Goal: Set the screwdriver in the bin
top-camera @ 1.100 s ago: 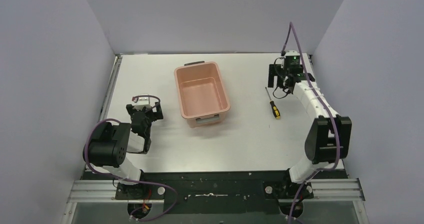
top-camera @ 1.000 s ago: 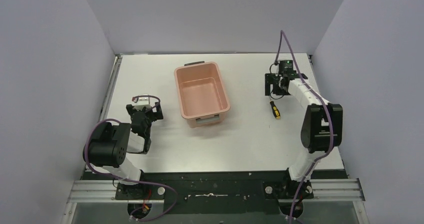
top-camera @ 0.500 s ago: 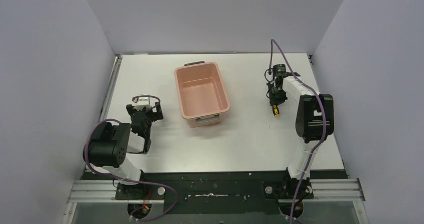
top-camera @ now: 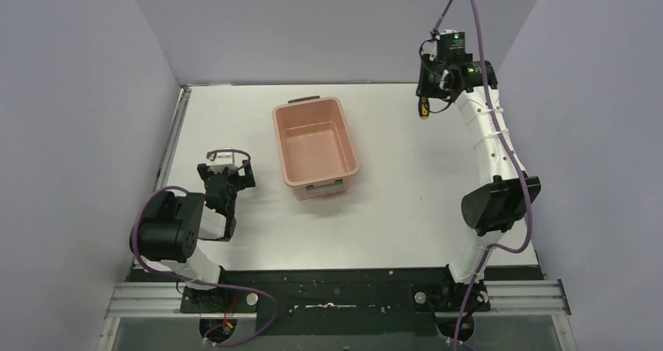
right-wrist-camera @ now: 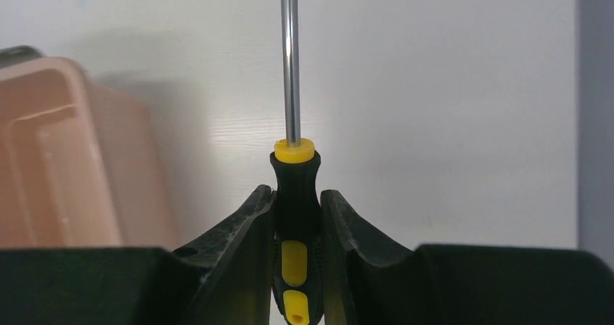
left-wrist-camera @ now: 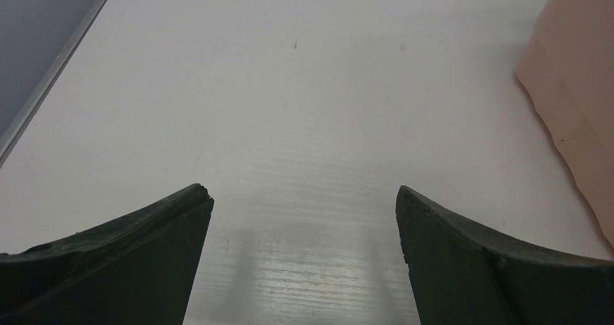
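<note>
The screwdriver (right-wrist-camera: 295, 186) is clamped by its yellow-and-black handle in my right gripper (right-wrist-camera: 297, 196), its thin metal shaft pointing straight out ahead. From above, the right gripper (top-camera: 426, 99) hangs high over the table's far right, with the screwdriver (top-camera: 423, 111) showing under it. The salmon-pink bin (top-camera: 313, 144) stands mid-table, left of that gripper, and holds nothing. Its corner (right-wrist-camera: 51, 158) shows at the left of the right wrist view. My left gripper (top-camera: 225, 163) is open, low over bare table, left of the bin (left-wrist-camera: 579, 86).
Grey walls close the table in on the left, back and right. A metal rail (top-camera: 178, 132) runs along the table's left edge. The right arm's elbow (top-camera: 496, 202) stands over the near right part of the table.
My right gripper shut on the screwdriver where it lay on the table, then lifted it up and toward the back wall. The left arm has not moved.
</note>
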{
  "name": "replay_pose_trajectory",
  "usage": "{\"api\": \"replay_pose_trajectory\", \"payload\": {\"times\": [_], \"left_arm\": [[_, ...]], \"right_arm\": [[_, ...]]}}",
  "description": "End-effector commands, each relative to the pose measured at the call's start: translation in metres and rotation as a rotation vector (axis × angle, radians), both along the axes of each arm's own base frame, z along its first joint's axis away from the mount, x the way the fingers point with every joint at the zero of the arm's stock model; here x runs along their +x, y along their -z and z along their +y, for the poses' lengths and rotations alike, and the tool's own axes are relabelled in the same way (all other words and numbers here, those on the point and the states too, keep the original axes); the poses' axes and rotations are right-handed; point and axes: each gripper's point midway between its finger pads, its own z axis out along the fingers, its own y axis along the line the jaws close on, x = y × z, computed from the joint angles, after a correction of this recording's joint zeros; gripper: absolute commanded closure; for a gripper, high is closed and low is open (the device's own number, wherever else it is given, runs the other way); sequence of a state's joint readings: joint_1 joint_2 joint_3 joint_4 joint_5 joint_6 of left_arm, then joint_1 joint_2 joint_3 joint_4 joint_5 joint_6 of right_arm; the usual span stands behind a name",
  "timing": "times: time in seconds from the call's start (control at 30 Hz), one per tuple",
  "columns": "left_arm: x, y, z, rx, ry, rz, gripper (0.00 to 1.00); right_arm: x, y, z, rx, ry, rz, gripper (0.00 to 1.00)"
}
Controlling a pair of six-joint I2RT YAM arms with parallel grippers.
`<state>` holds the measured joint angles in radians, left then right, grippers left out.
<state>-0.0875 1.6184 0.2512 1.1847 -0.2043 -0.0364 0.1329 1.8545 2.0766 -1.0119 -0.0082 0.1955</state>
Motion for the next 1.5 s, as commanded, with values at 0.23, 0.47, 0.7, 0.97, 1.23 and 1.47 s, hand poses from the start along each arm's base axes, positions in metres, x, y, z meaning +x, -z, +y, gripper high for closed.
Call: {"api": "replay_pose_trajectory", "payload": {"times": [0.23, 0.47, 0.7, 0.97, 1.23, 1.47], "left_arm": [[0.003, -0.010, 0.001, 0.002, 0.003, -0.034, 0.03], [0.003, -0.009, 0.001, 0.002, 0.005, -0.033, 0.03], [0.003, -0.010, 0.001, 0.003, 0.004, -0.035, 0.03], [0.003, -0.010, 0.001, 0.001, 0.004, -0.034, 0.03], [0.004, -0.010, 0.001, 0.002, 0.004, -0.036, 0.03], [0.004, -0.010, 0.001, 0.002, 0.004, -0.035, 0.03]], "right_arm": [[-0.043, -0.059, 0.258, 0.297, -0.387, -0.194, 1.00], [-0.053, 0.054, 0.306, 0.181, -0.418, -0.032, 1.00], [-0.069, 0.178, 0.313, 0.039, -0.428, 0.176, 0.96], [-0.072, 0.222, 0.299, -0.032, -0.385, 0.201, 0.68], [-0.067, 0.124, 0.312, 0.008, -0.399, 0.014, 0.43], [-0.079, 0.006, 0.310, 0.078, -0.433, -0.213, 0.18]]}}
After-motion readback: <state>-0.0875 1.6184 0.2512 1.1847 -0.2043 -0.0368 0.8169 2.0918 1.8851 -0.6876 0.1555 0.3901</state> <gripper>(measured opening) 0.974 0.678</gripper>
